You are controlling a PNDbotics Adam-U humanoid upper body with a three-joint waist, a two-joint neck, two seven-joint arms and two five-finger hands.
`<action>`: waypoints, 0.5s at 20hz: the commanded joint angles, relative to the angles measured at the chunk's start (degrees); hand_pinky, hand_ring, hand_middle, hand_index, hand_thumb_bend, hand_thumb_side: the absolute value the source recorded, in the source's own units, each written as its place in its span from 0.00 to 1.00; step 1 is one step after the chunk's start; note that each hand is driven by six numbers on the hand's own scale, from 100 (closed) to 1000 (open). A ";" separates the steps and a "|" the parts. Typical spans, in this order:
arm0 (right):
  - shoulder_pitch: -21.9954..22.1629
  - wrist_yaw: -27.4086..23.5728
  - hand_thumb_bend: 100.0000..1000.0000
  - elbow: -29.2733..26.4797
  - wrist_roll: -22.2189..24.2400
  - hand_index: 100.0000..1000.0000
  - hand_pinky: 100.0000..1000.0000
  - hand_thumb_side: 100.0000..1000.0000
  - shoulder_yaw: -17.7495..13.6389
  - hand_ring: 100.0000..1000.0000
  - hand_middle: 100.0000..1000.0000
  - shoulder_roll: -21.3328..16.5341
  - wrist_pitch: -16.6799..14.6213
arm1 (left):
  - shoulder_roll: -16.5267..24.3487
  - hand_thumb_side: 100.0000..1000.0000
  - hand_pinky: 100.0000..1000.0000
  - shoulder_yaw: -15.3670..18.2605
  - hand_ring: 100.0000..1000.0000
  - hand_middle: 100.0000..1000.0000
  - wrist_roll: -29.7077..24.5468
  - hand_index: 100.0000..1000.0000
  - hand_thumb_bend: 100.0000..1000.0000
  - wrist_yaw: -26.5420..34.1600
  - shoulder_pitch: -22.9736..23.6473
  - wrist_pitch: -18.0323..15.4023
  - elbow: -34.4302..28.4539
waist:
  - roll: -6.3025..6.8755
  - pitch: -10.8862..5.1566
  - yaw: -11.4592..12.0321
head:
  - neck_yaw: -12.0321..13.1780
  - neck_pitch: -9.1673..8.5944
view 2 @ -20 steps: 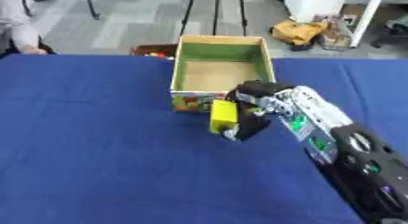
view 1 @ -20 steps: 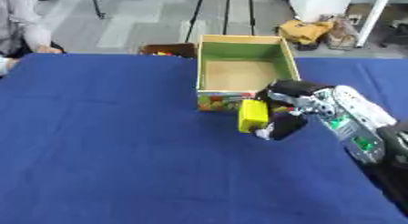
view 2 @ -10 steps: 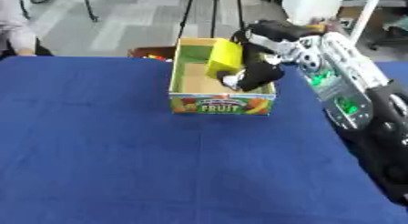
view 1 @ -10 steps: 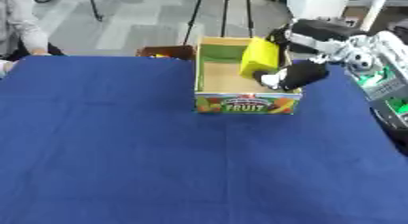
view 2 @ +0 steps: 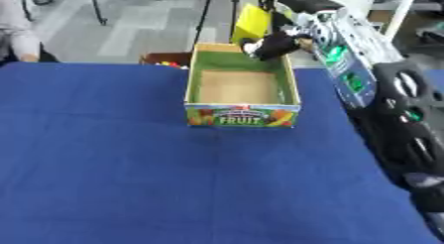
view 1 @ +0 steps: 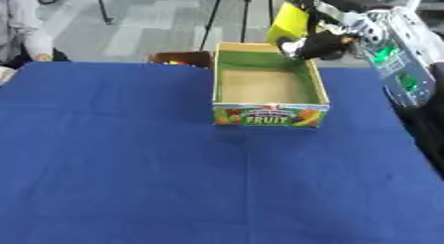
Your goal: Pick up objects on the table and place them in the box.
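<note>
Left eye view: yellow block [view 1: 289, 21] now carried up from table level to above far right corner of box [view 1: 269, 114], fingers of right hand [view 1: 319, 43] curled round it. Lift done; release judged next. Box interior seen empty.

Right eye view: arm body shown fuller at right. Left hand seen in neither view.

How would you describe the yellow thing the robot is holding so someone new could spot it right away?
Start at the blue table and find the open cardboard box with FRUIT printed on its front. Above the box's far right corner, the right hand grips a chunky yellow block in its fingers. It is the only bright yellow thing held in the air.
</note>
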 commanded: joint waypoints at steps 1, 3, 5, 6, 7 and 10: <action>-3.04 4.56 0.00 4.61 -3.37 0.56 0.73 0.53 -2.80 0.72 0.39 1.50 0.95 | 0.80 0.99 0.52 -0.09 0.74 0.85 -0.58 0.94 0.00 -0.17 -0.78 -0.07 -1.05 | 0.06 -0.54 0.43 | -0.96 -1.34; -4.28 7.06 0.00 7.61 -5.57 0.55 0.73 0.53 -4.33 0.72 0.39 3.06 1.92 | 0.63 0.99 0.52 -0.21 0.74 0.86 -0.82 0.94 0.00 -0.22 -1.03 -0.09 -1.05 | 0.01 0.04 0.95 | -1.62 -1.85; -5.34 9.36 0.00 10.43 -7.59 0.55 0.73 0.54 -5.71 0.72 0.39 4.38 2.87 | 0.49 0.99 0.52 -0.31 0.74 0.86 -1.04 0.94 0.00 -0.29 -1.25 -0.12 -1.05 | -0.05 0.56 1.42 | -2.28 -2.31; -5.78 10.26 0.00 11.71 -8.45 0.55 0.73 0.54 -6.43 0.72 0.38 4.97 3.35 | 0.43 0.99 0.52 -0.35 0.74 0.86 -1.14 0.94 0.00 -0.31 -1.36 -0.14 -1.05 | -0.09 0.85 1.68 | -2.64 -2.57; -6.21 11.07 0.00 12.96 -9.31 0.55 0.73 0.54 -7.20 0.72 0.38 5.53 3.93 | 0.38 0.99 0.52 -0.39 0.74 0.86 -1.25 0.94 0.00 -0.34 -1.49 -0.17 -1.05 | -0.15 1.16 1.97 | -3.03 -2.86; -7.21 13.20 0.01 16.24 -11.63 0.55 0.73 0.53 -8.86 0.72 0.38 6.84 5.29 | 0.25 0.99 0.52 -0.50 0.75 0.86 -1.53 0.94 0.00 -0.43 -1.84 -0.21 -1.05 | -0.38 1.95 2.67 | -3.78 -3.60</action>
